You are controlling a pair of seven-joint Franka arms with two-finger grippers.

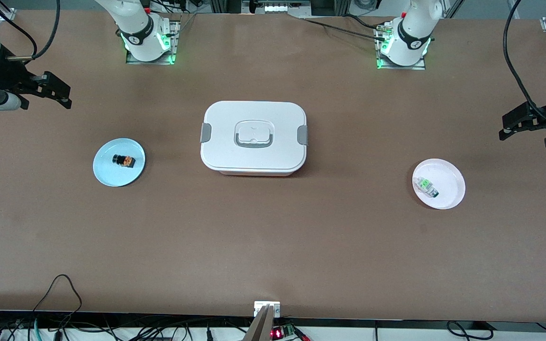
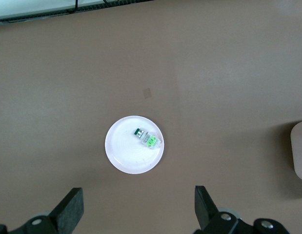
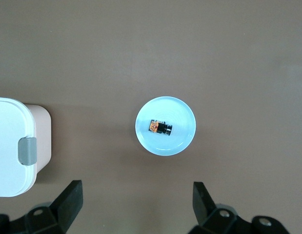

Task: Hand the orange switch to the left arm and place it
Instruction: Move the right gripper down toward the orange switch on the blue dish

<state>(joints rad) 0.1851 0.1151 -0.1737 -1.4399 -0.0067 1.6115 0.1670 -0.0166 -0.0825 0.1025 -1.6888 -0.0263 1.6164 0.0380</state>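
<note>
The orange switch (image 1: 124,161), black with an orange end, lies on a light blue plate (image 1: 104,173) toward the right arm's end of the table. It also shows in the right wrist view (image 3: 160,127). My right gripper (image 1: 57,90) is open and empty, up in the air over the table's edge at that end. My left gripper (image 1: 522,124) is open and empty, up in the air at the left arm's end. The white box (image 1: 254,137) with grey side clips stands in the middle of the table, between the two plates.
A white plate (image 1: 450,189) holds a green-and-white small component (image 1: 425,185) toward the left arm's end; both show in the left wrist view (image 2: 147,139). Cables hang along the table's front edge. The box's corner shows in the right wrist view (image 3: 11,146).
</note>
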